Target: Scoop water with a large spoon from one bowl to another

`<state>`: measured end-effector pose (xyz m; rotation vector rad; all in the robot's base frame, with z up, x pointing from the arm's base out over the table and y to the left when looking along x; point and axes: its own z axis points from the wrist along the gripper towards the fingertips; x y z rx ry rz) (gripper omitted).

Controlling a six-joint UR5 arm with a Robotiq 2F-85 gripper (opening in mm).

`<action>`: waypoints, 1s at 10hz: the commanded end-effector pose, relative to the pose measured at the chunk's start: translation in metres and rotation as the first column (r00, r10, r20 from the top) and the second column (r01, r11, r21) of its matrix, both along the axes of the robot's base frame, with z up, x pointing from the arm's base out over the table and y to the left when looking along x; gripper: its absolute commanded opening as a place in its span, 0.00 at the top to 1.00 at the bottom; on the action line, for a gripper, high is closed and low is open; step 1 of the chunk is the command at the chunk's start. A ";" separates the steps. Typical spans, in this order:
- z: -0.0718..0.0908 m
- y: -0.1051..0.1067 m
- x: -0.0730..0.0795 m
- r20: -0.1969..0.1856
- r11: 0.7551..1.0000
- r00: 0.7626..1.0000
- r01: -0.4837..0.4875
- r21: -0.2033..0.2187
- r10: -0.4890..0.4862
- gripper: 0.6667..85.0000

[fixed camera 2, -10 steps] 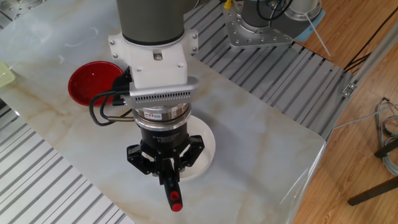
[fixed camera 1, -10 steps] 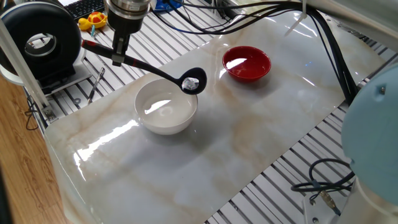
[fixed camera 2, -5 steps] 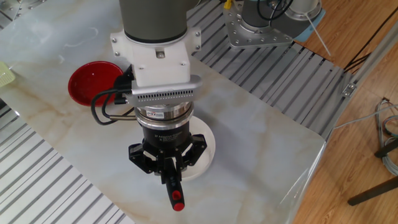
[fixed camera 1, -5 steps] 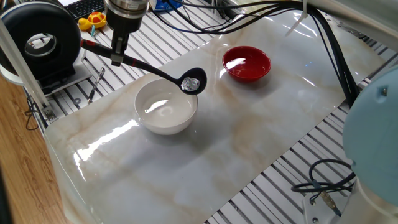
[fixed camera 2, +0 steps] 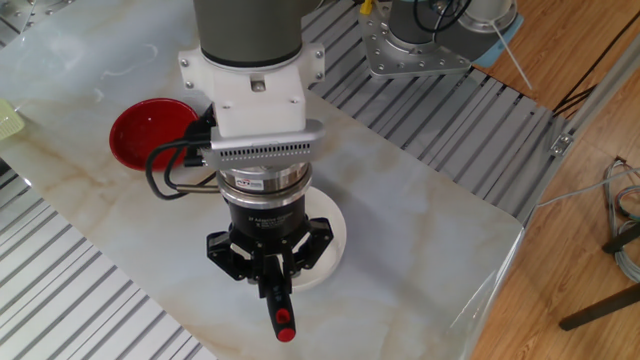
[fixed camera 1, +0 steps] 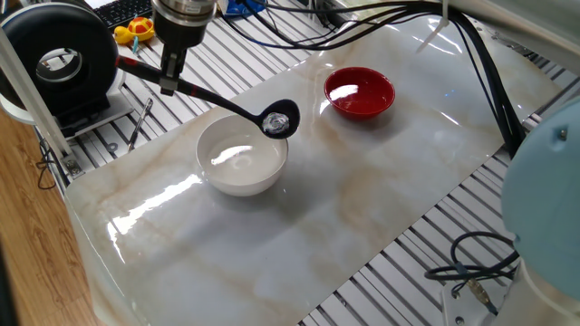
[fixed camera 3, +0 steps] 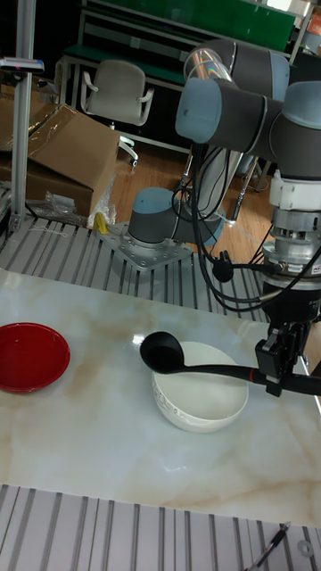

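My end effector [fixed camera 1: 169, 80] is clenched on the ladle [fixed camera 1: 231, 104] near its red end, well back from the scoop, so my fingers [fixed camera 3: 272, 359] stay dry and clear of both bowls. In the other fixed view the red tip [fixed camera 2: 285, 329] sticks out below the fingers, so I read the grip as just short of the handle's end.

Handle runs down and right from the grip. The scoop [fixed camera 1: 280, 119] is lifted over the far-right rim of the white bowl [fixed camera 1: 241, 158], not dipped in it. The glint inside the scoop reads as water [fixed camera 1: 278, 120], so I judge the load taken. In the tall fixed view the handle looks close to level, which is what keeps the water in.

White bowl sits mid-surface [fixed camera 1: 381, 190], a glossy patch inside it; likely more water, can't be sure.

Red bowl [fixed camera 1: 360, 92] is further right and a bit further back, apart from the white one, bare marble between them. The scoop already points that way, so I judge the step as carrying across. Next needs a level traverse, then tilt over the red bowl. Risk: slosh on the open gap.
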<state>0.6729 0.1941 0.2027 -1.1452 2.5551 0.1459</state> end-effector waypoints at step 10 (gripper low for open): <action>0.004 -0.025 -0.002 0.008 1.000 1.000 -0.020 -0.019 0.020 0.99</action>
